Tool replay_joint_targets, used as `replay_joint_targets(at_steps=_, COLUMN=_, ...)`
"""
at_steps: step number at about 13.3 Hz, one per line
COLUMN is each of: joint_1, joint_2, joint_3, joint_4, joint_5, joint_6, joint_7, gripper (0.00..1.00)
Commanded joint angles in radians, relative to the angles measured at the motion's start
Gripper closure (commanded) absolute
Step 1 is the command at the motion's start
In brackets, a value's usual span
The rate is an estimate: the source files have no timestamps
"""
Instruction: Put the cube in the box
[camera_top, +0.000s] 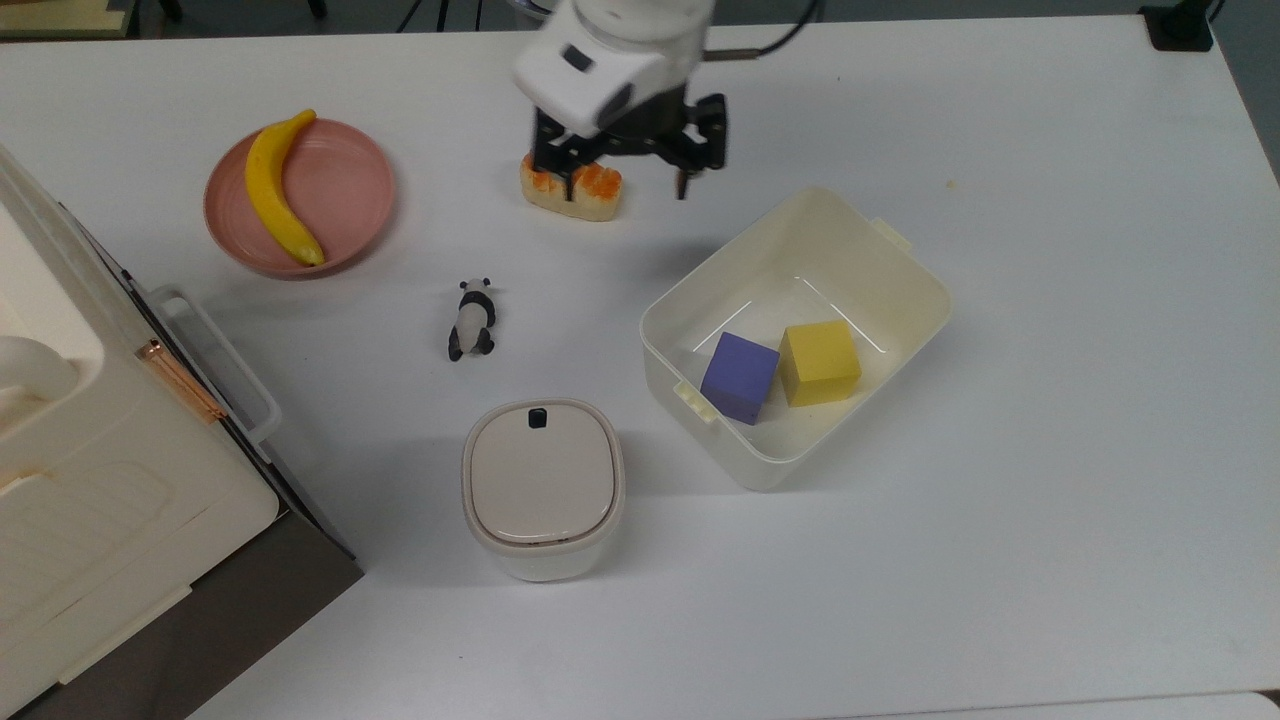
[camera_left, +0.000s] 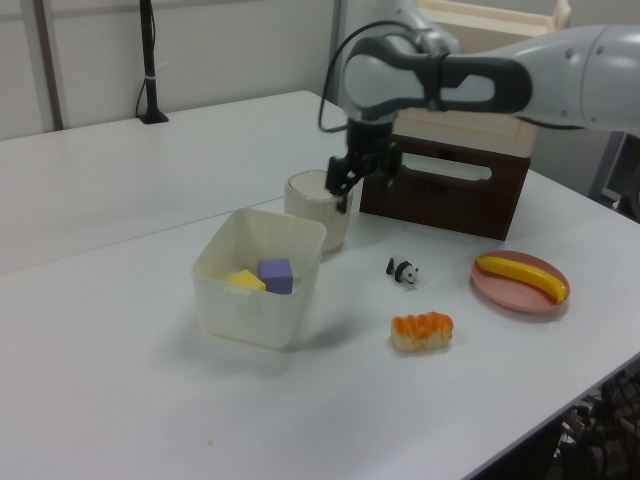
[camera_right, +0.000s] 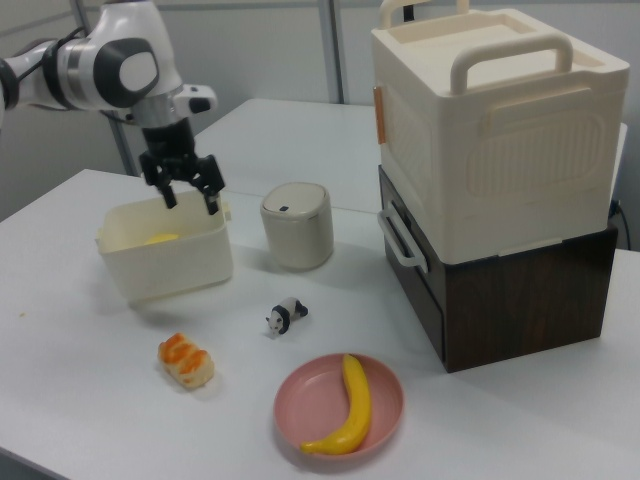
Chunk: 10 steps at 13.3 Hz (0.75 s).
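Inside box (camera_top: 905, 262): cube (camera_top: 820, 363), top view.

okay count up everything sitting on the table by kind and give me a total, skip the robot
Cubes: 2, the yellow cube and the purple cube, both in the box.
Containers: 3, the box, the lidded white container, the large cream case.
Plates: 1.
Toy food: 2, banana, sushi.
Panda figures: 1.
Total: 9

Banana (camera_top: 280, 190) on pink plate (camera_top: 345, 200), panda figurine (camera_top: 472, 318), salmon sushi (toy) (camera_top: 570, 186), lidded white container (camera_top: 542, 488) — purple cube (camera_top: 741, 378).
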Motion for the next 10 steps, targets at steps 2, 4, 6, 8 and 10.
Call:
replay_joint_targets(at_steps=2, joint_1=-0.125, joint_2=-0.047, joint_3=0.0, joint_4=-0.027, joint_5=-0.013, joint_6=-0.018, joint_7=-0.054, gripper=0.0)
replay_joint_targets(at_steps=4, joint_1=-0.258, joint_2=-0.05, joint_3=0.118, joint_4=-0.026, joint_5=-0.013, joint_6=-0.018, joint_7=-0.089, gripper=0.0)
replay_joint_targets(at_steps=6, joint_1=-0.3, joint_2=-0.073, joint_3=0.15, joint_4=-0.026, joint_5=-0.007, joint_6=-0.018, joint_7=-0.072, gripper=0.0)
replay_joint_targets(at_steps=8, joint_1=-0.302, joint_2=-0.083, joint_3=0.151, joint_4=-0.026, joint_5=-0.004, joint_6=-0.019, joint_7=-0.047, gripper=0.0)
replay_joint_targets(at_steps=10, joint_1=-0.302, joint_2=-0.083, joint_3=0.151, joint_4=-0.023, joint_5=-0.004, joint_6=-0.018, joint_7=-0.032, gripper=0.0)
